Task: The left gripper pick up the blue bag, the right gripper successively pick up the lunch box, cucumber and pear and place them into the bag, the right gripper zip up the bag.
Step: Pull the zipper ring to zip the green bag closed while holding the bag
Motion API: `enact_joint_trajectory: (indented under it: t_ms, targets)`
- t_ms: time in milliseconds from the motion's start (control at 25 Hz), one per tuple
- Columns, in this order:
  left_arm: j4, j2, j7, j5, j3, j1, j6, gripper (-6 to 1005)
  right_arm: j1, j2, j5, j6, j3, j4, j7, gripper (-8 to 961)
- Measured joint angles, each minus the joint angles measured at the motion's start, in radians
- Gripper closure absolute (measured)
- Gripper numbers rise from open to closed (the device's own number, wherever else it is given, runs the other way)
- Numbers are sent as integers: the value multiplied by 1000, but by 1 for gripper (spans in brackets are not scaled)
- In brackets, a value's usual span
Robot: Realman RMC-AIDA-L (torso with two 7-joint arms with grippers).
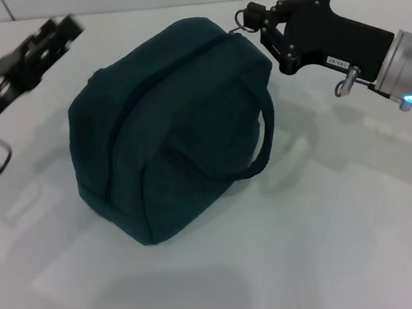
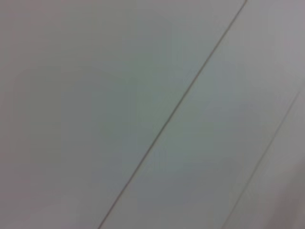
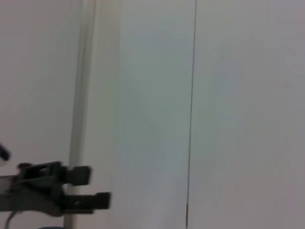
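— Sitting shut in the middle of the white worktop [image 1: 333,244], the blue bag [image 1: 166,129] looked zipped along its whole top, so I judged the lunch box, cucumber and pear were already inside; none showed anywhere.

— And the arms?

— The right gripper [image 1: 252,18] hung at the bag's far right corner, its jaws pinched narrow around the ring pull [image 1: 236,24], which fits the end of a zipping stroke. The left gripper [image 1: 60,29] was lifted off to the bag's far left, well apart from it, touching nothing; its jaws stood almost fully open with nothing between them.
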Motion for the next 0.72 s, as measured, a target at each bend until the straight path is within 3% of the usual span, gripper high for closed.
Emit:
enact_joint_trajectory:
  t_ms: [160,320,600,720]
  targets:
    - [9,19,-58,35,2,-78,-70,232,0,1,0,-1,-1,0,-3,947]
    - [53,46,-220,140,19,-155,-159,235,-5,2,0,-1,-2,-5,-4,947]
    - [183,102,-485,300,210,-236,-161,241,-14,3,0,-14,0,-5,-5,947]
    - [213,111,-550,306,264,-241,-159,250,-18,3,0,-25,2,-2,-5,947]
